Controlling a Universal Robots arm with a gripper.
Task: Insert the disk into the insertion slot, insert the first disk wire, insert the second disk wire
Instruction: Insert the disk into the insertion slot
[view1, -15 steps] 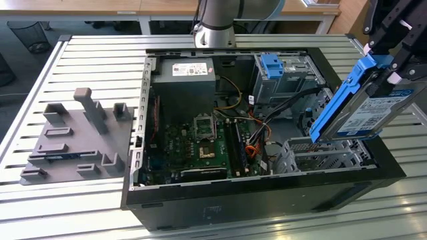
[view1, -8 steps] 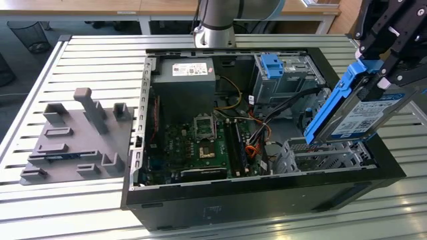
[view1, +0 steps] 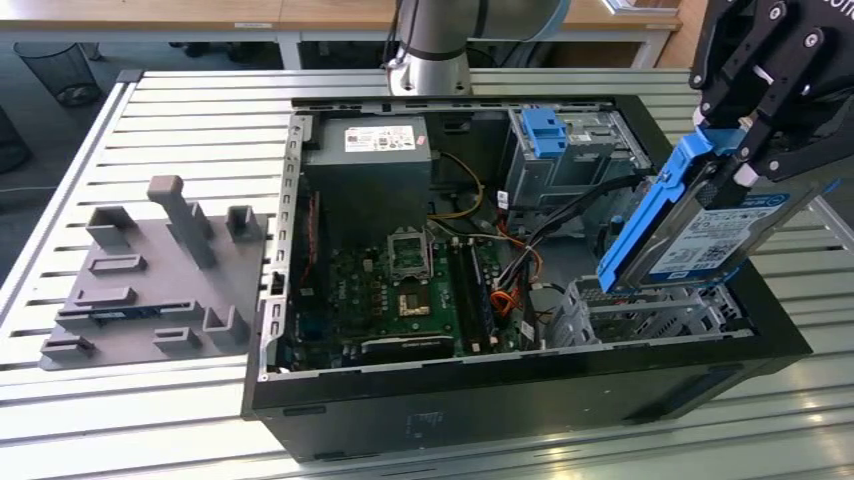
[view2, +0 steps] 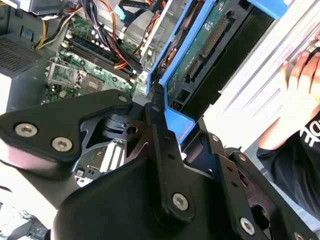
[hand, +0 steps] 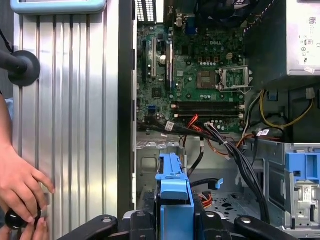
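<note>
My gripper (view1: 750, 150) is shut on the disk (view1: 707, 230), a silver drive with a white-and-blue label in a bright blue caddy. The disk hangs tilted, its lower end just above the insertion slot (view1: 654, 315), a perforated silver cage in the near corner of the open computer case, on the exterior view's right. In the second wrist view the black fingers (view2: 160, 125) clamp the blue caddy (view2: 179, 122), and the disk's green circuit side (view2: 200, 50) faces the camera. In the first wrist view the caddy (hand: 175, 192) stands over the slot (hand: 150, 157). Black disk wires (hand: 235, 155) lie loose beside it.
A taller grey cage with a blue latch (view1: 561, 145) stands behind the slot. The motherboard (view1: 400, 280) and power supply (view1: 367, 150) fill the case. A grey fixture with pegs (view1: 160, 270) lies on the slatted table at the exterior view's left. A person's hand (hand: 20, 185) rests beside the case.
</note>
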